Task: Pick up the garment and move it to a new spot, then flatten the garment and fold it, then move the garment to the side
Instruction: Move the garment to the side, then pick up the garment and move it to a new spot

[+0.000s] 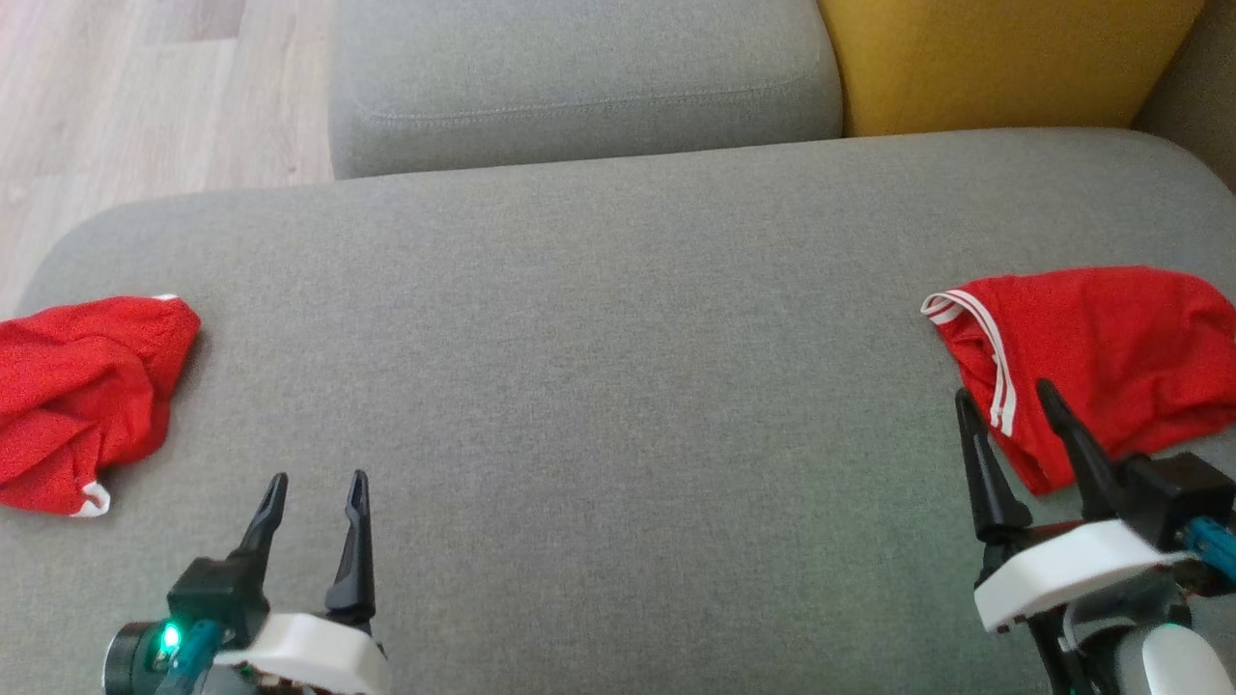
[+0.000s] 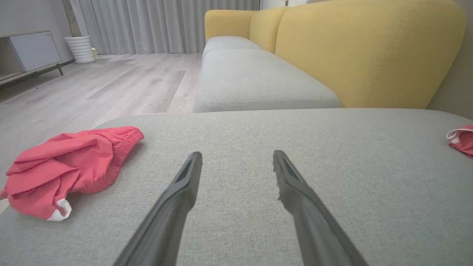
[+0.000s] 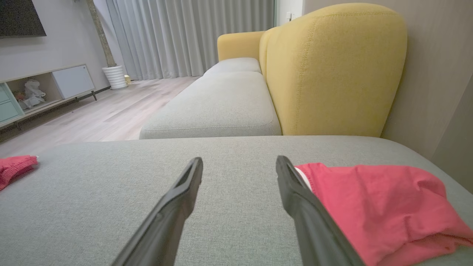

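On the left, the crumpled red cloth garment (image 1: 87, 396) ran off the head view's left edge. On the right, the red cloth garment with white stripes (image 1: 1110, 357) ran off that view's right edge, and the dark fingers of the right gripper (image 1: 1002, 389) hid part of its near hem. In the left wrist view the right edge cut off all but a sliver of it (image 2: 462, 140). The mustard-yellow upholstered backrest (image 1: 1004, 58) was cut by the head view's top edge. The pale objects (image 3: 32, 93) in the low cabinet (image 3: 70, 79) were too small to identify.
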You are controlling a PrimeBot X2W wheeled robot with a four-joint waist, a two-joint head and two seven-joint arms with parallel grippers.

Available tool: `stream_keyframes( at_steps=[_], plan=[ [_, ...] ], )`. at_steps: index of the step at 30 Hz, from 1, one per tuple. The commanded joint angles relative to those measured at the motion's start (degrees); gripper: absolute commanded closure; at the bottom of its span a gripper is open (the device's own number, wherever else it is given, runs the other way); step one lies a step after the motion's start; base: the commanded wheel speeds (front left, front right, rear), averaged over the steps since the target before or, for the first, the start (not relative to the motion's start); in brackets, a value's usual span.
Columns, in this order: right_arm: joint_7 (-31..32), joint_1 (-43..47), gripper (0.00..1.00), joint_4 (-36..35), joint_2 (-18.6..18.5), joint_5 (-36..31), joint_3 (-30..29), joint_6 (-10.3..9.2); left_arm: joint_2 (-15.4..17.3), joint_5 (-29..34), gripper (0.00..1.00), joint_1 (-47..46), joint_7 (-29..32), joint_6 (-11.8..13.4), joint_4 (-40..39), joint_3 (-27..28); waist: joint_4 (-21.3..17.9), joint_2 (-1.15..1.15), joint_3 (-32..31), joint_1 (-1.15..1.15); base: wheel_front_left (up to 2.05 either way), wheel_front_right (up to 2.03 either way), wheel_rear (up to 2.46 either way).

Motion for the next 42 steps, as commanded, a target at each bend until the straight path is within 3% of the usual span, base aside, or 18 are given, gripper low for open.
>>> stream_keyframes(
  at_steps=[1, 34, 42],
  plan=[
    [0.26, -1.25, 0.0, -2.64, -0.05, -0.49, 0.95, 0.39, 1.4, -0.25, 0.0, -1.96, 0.03, 0.34, -2.02, 2.4, 0.1, 0.0, -0.32, 0.01, 0.0, 0.0, 0.0],
    [1.33, 1.15, 0.0, -5.77, 1.26, -0.18, -0.93, 0.39, 2.62, -0.71, 0.0, -1.86, 0.22, 1.37, -3.53, 1.97, 0.28, 0.0, -0.65, 0.01, 0.0, 0.0, 0.0],
    [1.34, 1.55, 0.0, -6.35, 1.36, -0.5, -1.39, 0.39, 2.84, -0.62, 0.0, -3.13, 0.12, 1.37, -3.56, 1.84, 3.61, 0.0, -0.39, 0.01, 0.0, 0.0, 0.0]
  ],
)
